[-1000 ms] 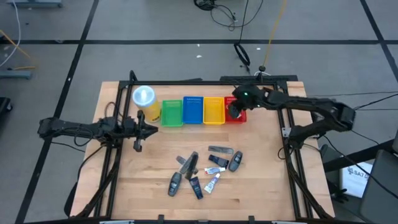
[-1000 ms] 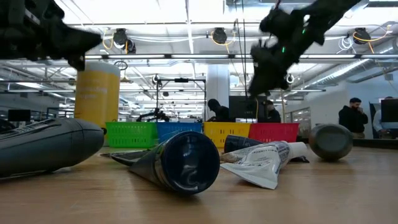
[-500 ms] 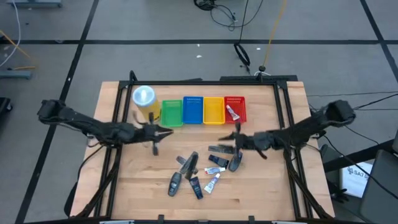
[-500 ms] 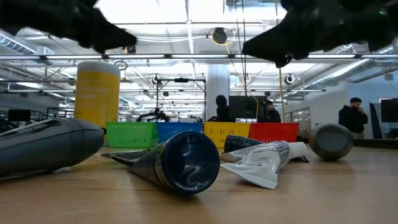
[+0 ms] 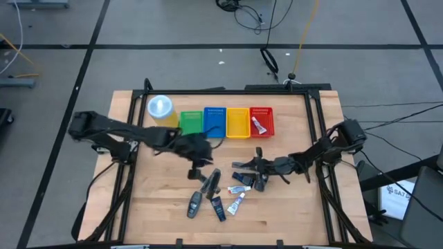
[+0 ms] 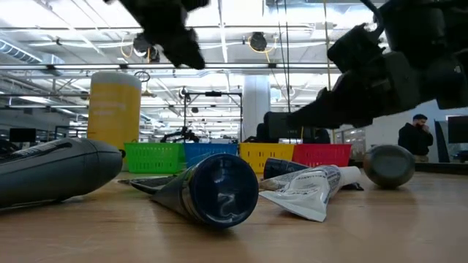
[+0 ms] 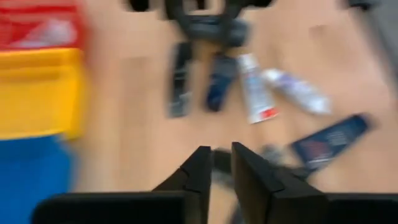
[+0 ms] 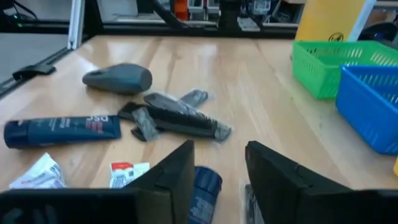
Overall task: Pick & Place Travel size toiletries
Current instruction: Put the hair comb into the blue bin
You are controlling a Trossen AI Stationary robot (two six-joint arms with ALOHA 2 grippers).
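The travel size toiletries (image 5: pixel 228 188) lie loose mid-table: dark grey oval sticks, white tubes, a dark blue tube (image 8: pixel 62 130) and flat grey sachets (image 8: pixel 180 115). One white tube (image 5: pixel 259 125) lies in the red basket (image 5: pixel 268 114). My left gripper (image 5: pixel 196 168) hangs tipped downward over the pile's left side, its fingers (image 7: pixel 249 177) a narrow gap apart with nothing between them. My right gripper (image 5: pixel 255 164) reaches in nearly level from the right, low over the pile's right side. It is open (image 8: pixel 217 165) with nothing between its fingers.
Green (image 5: pixel 191 124), blue (image 5: pixel 214 122) and yellow (image 5: pixel 237 122) baskets stand in a row with the red one at the table's far side. A tall yellow canister with a white lid (image 5: pixel 160 109) stands left of them. Bare wood lies left and near of the pile.
My left gripper has swung from the table's left side toward the middle, sinking and tipping downward over the pile. My right gripper has left the red basket, come toward the near edge and sunk to the pile. A white tube shows in the red basket.
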